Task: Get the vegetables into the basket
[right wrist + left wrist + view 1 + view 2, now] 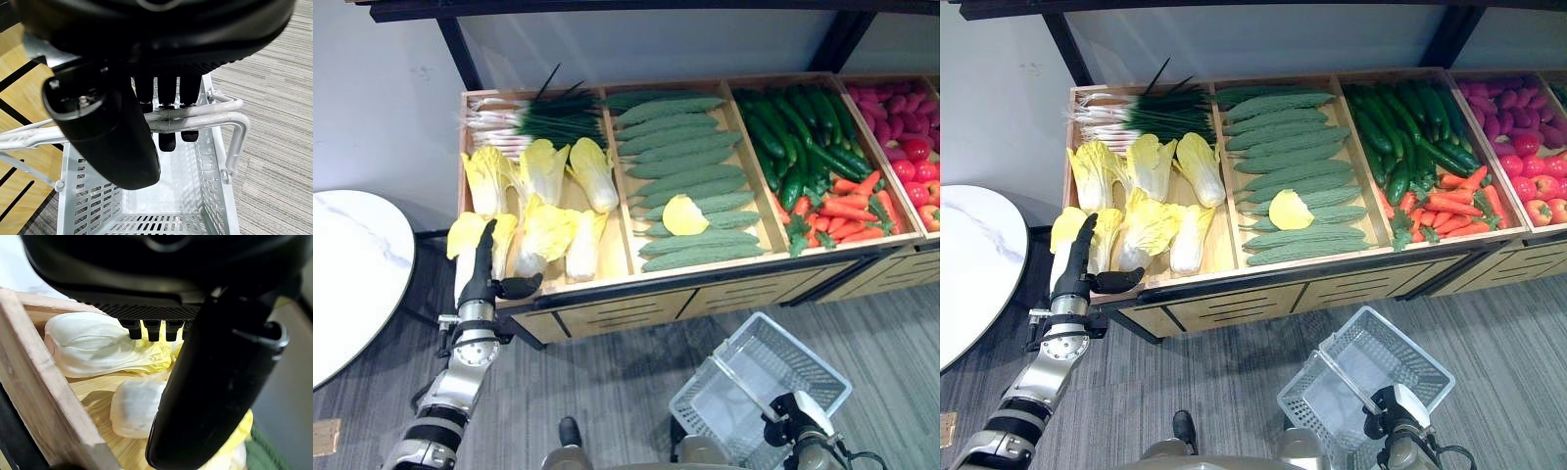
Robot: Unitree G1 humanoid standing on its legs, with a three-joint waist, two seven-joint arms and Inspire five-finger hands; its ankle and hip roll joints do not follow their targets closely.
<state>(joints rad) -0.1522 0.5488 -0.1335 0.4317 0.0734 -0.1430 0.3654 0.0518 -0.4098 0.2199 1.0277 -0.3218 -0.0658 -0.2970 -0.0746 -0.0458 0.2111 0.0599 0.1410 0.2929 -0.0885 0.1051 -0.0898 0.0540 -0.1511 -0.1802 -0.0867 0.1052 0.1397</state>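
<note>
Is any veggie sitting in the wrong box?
Yes. One yellow cabbage leaf lies on top of the green cucumbers, away from the other cabbages in the next compartment on the left. Everything else looks sorted: carrots with carrots, scallions together.

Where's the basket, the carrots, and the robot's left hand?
basket [822,377]: left eye view, on its far rim.
carrots [847,209]: left eye view, on an orange root in the pile.
left hand [481,266]: left eye view, on its straight fingers at the cabbage bin.
</note>
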